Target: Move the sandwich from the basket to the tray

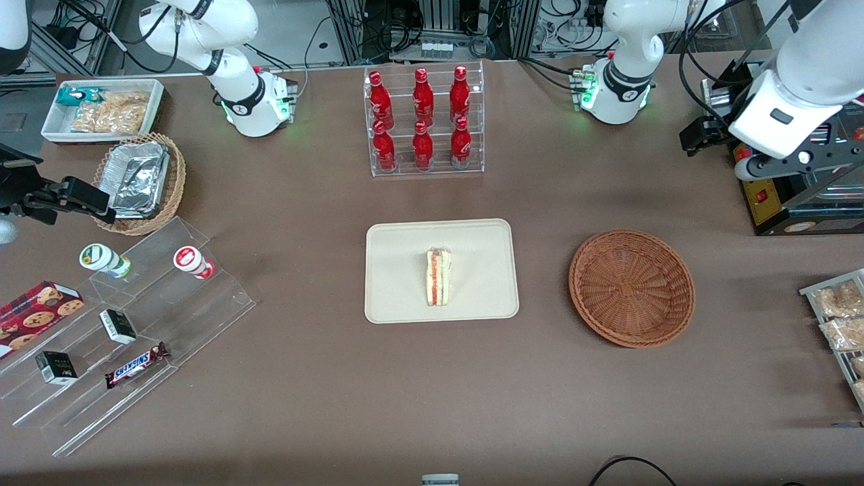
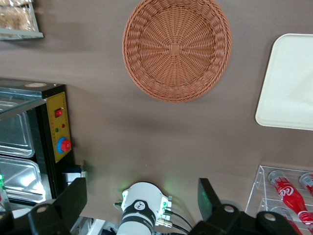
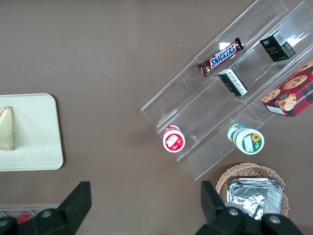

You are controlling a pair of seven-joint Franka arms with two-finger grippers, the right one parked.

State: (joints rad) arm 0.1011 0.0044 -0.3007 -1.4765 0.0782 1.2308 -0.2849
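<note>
The sandwich [image 1: 439, 277], a pale bread wedge with pink and green layers, lies on the cream tray [image 1: 405, 297] in the middle of the table; it also shows in the right wrist view [image 3: 6, 128] on the tray [image 3: 34, 142]. The reddish-brown wicker basket [image 1: 631, 288] is empty and stands beside the tray toward the working arm's end. My left gripper [image 1: 698, 138] is raised, farther from the front camera than the basket, near the black appliance. It is open and empty [image 2: 142, 196], looking down on the basket [image 2: 176, 46] and a tray corner [image 2: 288, 83].
A clear rack of red bottles [image 1: 424, 121] stands farther back than the tray. A black appliance [image 1: 796, 196] and a rack of snack packets [image 1: 840, 324] sit at the working arm's end. Acrylic steps with snacks [image 1: 121, 324], a tan foil basket [image 1: 138, 182] and a white bin [image 1: 101, 108] sit at the parked arm's end.
</note>
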